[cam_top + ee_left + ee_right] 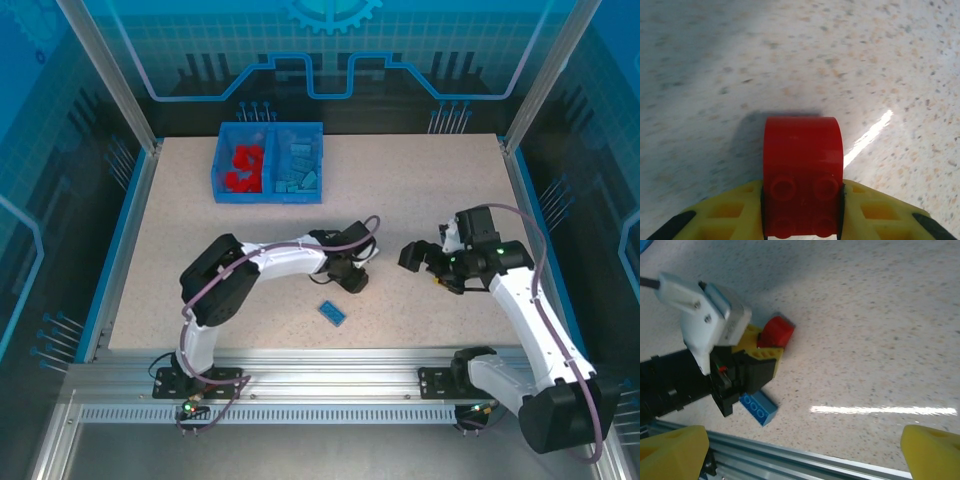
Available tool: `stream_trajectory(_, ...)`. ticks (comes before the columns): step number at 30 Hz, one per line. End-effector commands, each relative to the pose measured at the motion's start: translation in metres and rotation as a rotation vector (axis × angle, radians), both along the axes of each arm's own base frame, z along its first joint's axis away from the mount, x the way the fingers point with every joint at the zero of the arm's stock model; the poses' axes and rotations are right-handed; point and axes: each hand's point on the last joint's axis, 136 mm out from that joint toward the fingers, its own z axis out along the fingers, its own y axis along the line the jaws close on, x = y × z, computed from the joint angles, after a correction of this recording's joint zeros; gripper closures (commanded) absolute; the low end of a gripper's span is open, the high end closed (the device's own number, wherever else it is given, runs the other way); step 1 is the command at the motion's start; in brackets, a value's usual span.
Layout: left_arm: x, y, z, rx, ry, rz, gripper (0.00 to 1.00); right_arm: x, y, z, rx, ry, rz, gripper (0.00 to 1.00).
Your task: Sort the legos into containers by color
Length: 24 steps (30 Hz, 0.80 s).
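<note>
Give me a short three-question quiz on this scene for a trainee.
1. True or false: the left claw grips a red brick.
2. What colour is the loose brick on the table? A blue, B red, C green.
3. Fill in: seen from the top camera, the red bricks in the bin lie in its ___ compartment.

Key: 1 true; 2 A; 3 left.
</note>
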Motion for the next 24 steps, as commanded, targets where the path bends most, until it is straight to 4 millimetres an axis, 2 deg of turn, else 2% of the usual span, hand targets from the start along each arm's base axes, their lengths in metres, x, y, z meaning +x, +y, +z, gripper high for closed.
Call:
stream_trajectory(1,0.038,0.015,0.077,-0.175,-0.107,0.116,0.69,0.016,0.019,0.019,0.064,-0.087,0.036,0.00)
stream_trajectory(3,0.058,0.034,0.108,-0.223,-0.154,0.179,0.69,0.025,0.021,0.027,0.069,-0.127,0.030,0.00)
stream_trajectory(6,0.098,0.080,0.148,-0.257,-0.220,0.311,0.69,0.035,0.023,0.034,0.068,-0.159,0.021,0.00)
stream_trajectory(10,0.155,0.146,0.182,-0.263,-0.326,0.502,0.69,0.044,0.025,0.036,0.069,-0.171,0.020,0.00)
stream_trajectory(12,0.185,0.184,0.191,-0.244,-0.372,0.608,0.69,0.047,0.027,0.037,0.071,-0.175,0.023,0.00)
stream_trajectory(14,0.211,0.212,0.194,-0.255,-0.386,0.703,0.69,0.048,0.027,0.037,0.069,-0.177,0.021,0.00)
stream_trajectory(17,0.253,0.251,0.177,-0.275,-0.340,0.832,0.69,0.051,0.028,0.039,0.070,-0.181,0.020,0.00)
stream_trajectory(21,0.301,0.286,0.154,-0.338,-0.272,0.976,0.68,0.050,0.030,0.042,0.068,-0.185,0.024,0.00)
stream_trajectory(24,0.324,0.305,0.138,-0.394,-0.237,1.066,0.67,0.048,0.028,0.045,0.059,-0.194,0.017,0.00)
